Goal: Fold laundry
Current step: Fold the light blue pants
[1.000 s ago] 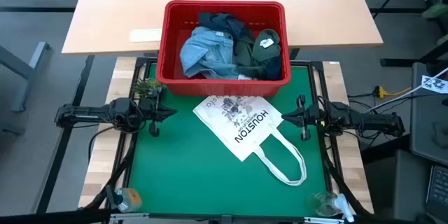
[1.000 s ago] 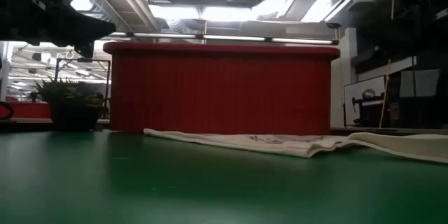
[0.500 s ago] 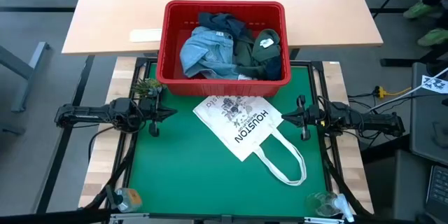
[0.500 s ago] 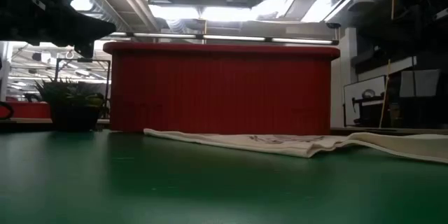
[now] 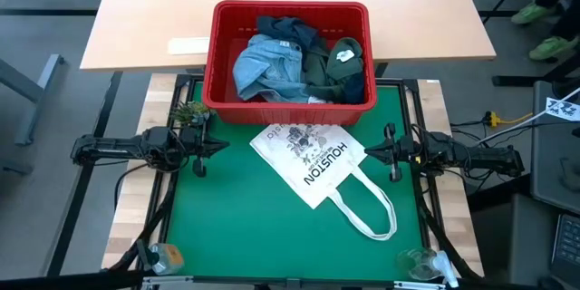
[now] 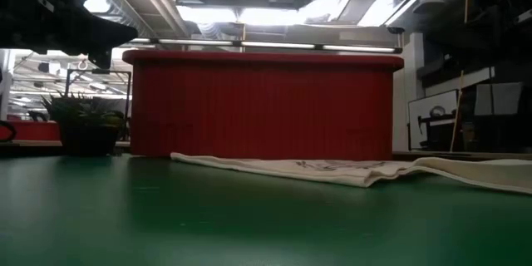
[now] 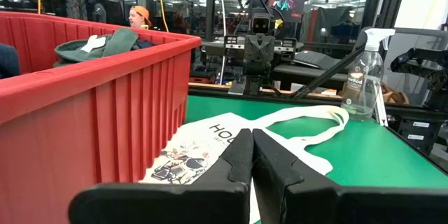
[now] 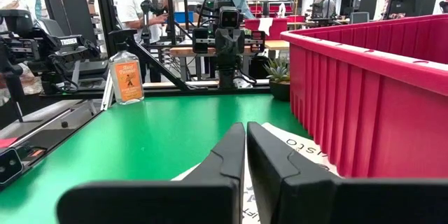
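The laundry (image 5: 299,63) lies heaped in a red slotted basket (image 5: 292,16) at the far edge of the green mat: light blue denim (image 5: 265,63), a navy piece (image 5: 285,29) and dark olive green pieces (image 5: 333,65), the olive also in the left wrist view (image 7: 105,43). My left gripper (image 5: 224,147) hovers shut at the mat's left side, pointing level toward the right. My right gripper (image 5: 367,153) hovers shut at the right side, pointing left. Neither touches anything.
A white "HOUSTON" tote bag (image 5: 313,163) lies flat mid-mat, handles (image 5: 372,213) toward the near right. A small potted plant (image 5: 188,111) stands far left, spray bottles at the near left (image 5: 163,256) and near right (image 5: 421,263) corners. Bare green mat (image 5: 236,227) lies near left.
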You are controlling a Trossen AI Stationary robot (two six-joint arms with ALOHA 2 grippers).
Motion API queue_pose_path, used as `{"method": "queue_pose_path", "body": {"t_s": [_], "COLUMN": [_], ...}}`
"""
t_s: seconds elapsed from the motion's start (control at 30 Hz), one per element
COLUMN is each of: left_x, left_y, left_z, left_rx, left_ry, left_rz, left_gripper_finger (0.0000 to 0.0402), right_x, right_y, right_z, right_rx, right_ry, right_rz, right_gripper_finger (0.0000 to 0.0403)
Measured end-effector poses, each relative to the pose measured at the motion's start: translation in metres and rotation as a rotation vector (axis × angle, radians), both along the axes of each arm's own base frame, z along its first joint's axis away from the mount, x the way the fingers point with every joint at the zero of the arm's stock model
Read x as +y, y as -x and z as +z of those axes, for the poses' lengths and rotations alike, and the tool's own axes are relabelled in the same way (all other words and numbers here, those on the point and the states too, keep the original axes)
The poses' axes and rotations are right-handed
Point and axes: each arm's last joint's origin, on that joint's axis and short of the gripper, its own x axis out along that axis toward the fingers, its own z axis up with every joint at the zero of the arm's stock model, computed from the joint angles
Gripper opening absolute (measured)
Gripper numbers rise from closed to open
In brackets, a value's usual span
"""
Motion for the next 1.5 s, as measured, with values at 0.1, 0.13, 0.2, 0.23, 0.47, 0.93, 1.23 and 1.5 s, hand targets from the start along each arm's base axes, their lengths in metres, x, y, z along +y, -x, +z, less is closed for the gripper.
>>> {"method": "queue_pose_path", "body": {"t_s": [0.1, 0.13, 0.2, 0.23, 0.47, 0.93, 1.23, 1.5], "left_x": [0.0, 0.0, 0.0, 0.0, 0.0, 0.001, 0.001, 0.001], "left_y": [0.0, 0.0, 0.0, 0.0, 0.0, 0.0, 0.0, 0.0], "left_z": [0.0, 0.0, 0.0, 0.0, 0.0, 0.0, 0.0, 0.0], "left_rx": [0.0, 0.0, 0.0, 0.0, 0.0, 0.0, -0.002, -0.002], "left_ry": [0.0, 0.0, 0.0, 0.0, 0.0, 0.0, 0.007, 0.008], "left_rz": [0.0, 0.0, 0.0, 0.0, 0.0, 0.018, 0.018, 0.018], "left_gripper_finger": [0.0, 0.0, 0.0, 0.0, 0.0, 0.0, 0.0, 0.0], "right_x": [0.0, 0.0, 0.0, 0.0, 0.0, -0.002, -0.003, -0.003], "right_y": [0.0, 0.0, 0.0, 0.0, 0.0, 0.002, 0.002, 0.002], "right_z": [0.0, 0.0, 0.0, 0.0, 0.001, 0.016, 0.017, 0.019], "right_rx": [-0.002, -0.002, -0.001, -0.001, -0.008, -0.165, -0.179, -0.202], "right_ry": [0.0, 0.0, 0.0, 0.0, -0.016, -0.198, -0.204, -0.212], "right_rz": [0.0, 0.0, 0.0, 0.0, 0.001, -0.036, -0.063, -0.062], "right_gripper_finger": [0.0019, 0.0019, 0.0019, 0.0019, 0.0019, 0.0075, 0.0208, 0.0258]}}
